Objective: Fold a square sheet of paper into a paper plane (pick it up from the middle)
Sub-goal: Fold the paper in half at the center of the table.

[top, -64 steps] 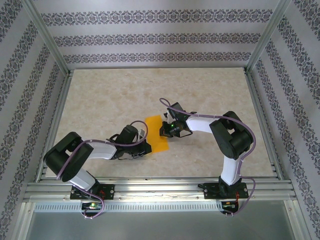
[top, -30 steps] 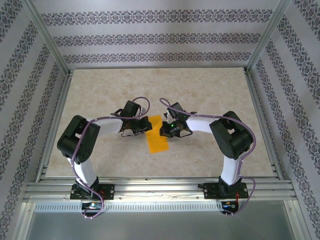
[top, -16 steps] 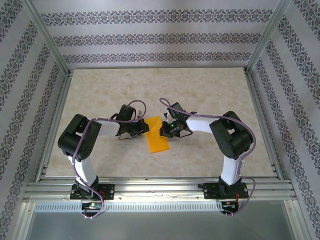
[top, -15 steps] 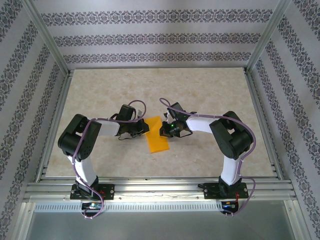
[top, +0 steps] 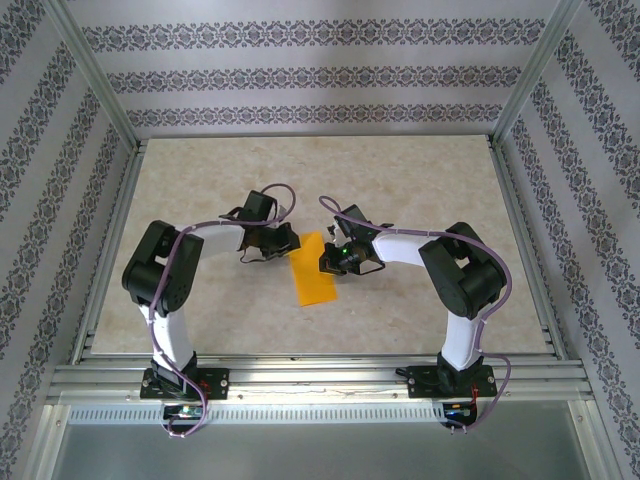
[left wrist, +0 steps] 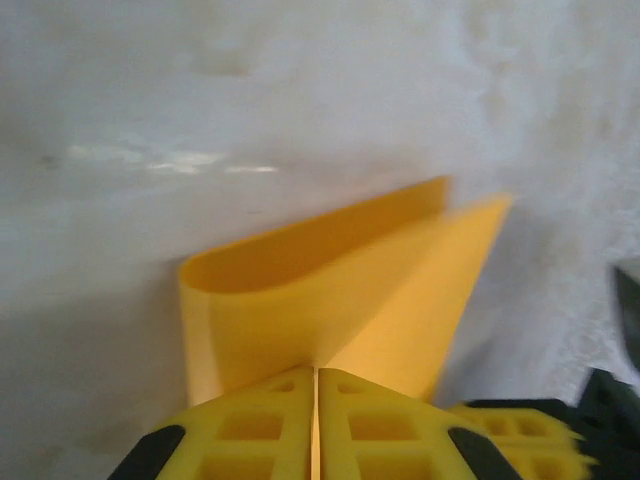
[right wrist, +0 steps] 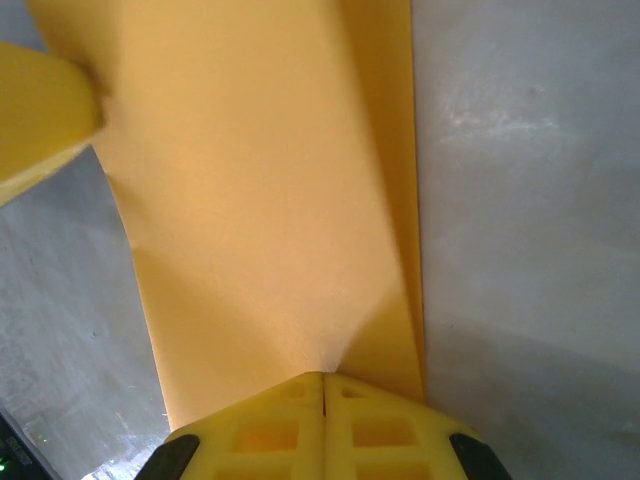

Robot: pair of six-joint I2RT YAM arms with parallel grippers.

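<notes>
Right hand, fingers tight together on the folded orange sheet of paper, pale table beneath.

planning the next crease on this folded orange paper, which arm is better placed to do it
Left, probably. The left gripper is slightly open at the far left corner of the folded orange sheet, where the top layer bows up. The right gripper is shut on its right edge, better kept as anchor.
</notes>
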